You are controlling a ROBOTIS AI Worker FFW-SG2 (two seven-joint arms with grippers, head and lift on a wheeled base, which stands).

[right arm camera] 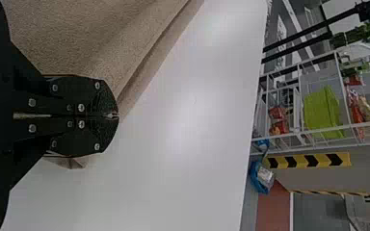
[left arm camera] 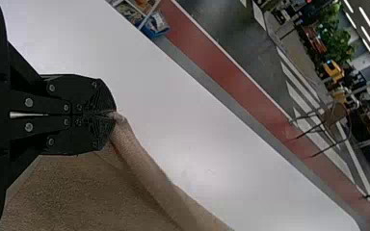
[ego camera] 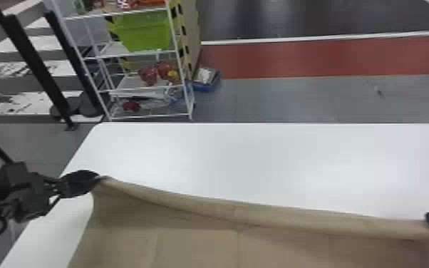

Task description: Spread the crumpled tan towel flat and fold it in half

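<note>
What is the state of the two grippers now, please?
Left gripper: closed, holding a corner of the tan towel.
Right gripper: closed, holding the towel near its other far corner.

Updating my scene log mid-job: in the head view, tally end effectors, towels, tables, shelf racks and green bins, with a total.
End effectors: 2 (left, right)
Tan towel: 1
White table: 1
Shelf rack: 1
Green bin: 1
Total: 6

Pinches the tan towel point(left arm camera: 147, 166) by its edge in the left tool point(ego camera: 98, 177).
Presses black fingers point(left arm camera: 91, 137) together, with a fold running from their tips over the white desk point(left arm camera: 183, 125); looks out to a chair point(left arm camera: 336, 114).
</note>
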